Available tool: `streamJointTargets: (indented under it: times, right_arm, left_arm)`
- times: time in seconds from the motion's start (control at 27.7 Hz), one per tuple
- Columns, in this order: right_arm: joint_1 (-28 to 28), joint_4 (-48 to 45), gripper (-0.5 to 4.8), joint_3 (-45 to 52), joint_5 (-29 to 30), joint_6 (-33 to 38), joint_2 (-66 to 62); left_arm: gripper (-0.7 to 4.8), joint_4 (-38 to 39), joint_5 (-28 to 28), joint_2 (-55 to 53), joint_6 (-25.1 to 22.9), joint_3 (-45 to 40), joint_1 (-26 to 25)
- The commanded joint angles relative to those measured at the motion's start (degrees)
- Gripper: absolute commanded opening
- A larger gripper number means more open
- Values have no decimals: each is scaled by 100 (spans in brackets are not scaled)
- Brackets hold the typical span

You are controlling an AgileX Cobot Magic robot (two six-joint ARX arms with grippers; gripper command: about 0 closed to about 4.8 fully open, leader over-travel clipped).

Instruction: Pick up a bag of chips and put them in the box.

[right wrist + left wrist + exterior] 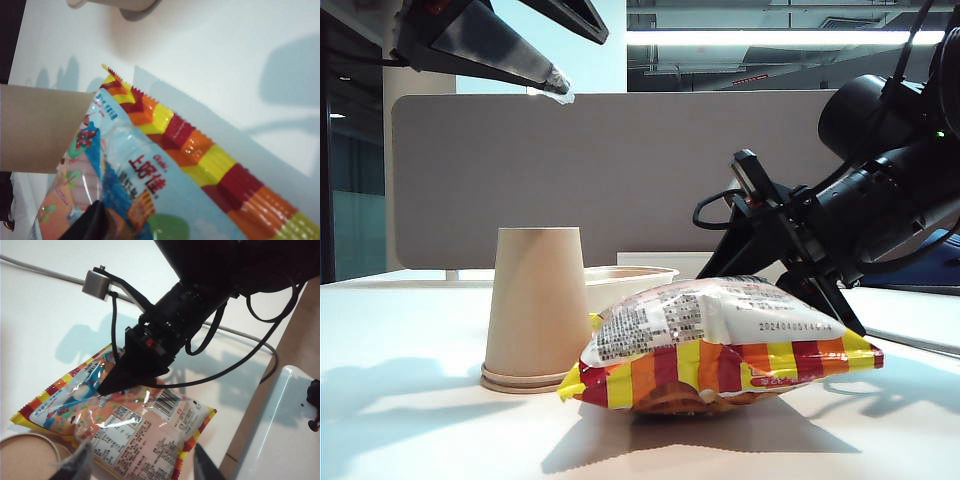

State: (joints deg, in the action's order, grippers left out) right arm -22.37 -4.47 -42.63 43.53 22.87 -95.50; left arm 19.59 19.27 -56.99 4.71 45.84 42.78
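Bag of chips [720, 345] nearest, flat on surface [410, 430], long axis left-right. My right end effector [112, 385] on bag's far side, fingers straddling it, grip uncertain. Box [630, 280] beyond, behind cup [537, 310]. Left end effector [560, 60] high, spread apart, empty, farther off.

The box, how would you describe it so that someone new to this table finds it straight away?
On the white table, find the tall upside-down paper cup. The box sits just behind it: a beige tray, lower and wider than the cup, plain beside the striped bag of chips.
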Motion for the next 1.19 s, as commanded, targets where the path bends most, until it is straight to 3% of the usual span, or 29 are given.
streamJointTargets:
  times: [0.04, 0.14, 0.51, 0.8, 1.19]
  right_arm:
    - [44, -59, 193, 11, -146, -52, 0]
    - [131, -72, 138, 9, -144, -42, 2]
    - [387, -210, 138, 9, 4, 9, 2]
    - [498, -1086, 138, -2, 201, 708, 7]
    - [518, -1121, 131, -691, 122, 850, 7]
  left_arm:
    - [257, 4, 4, 15, -22, 33, 4]
    - [257, 4, 2, 15, -22, 33, 4]
    - [257, 4, 0, 15, -26, 33, 4]
    - [257, 2, -17, 15, -46, 33, 4]
    - [257, 2, -66, 15, -151, 33, 4]
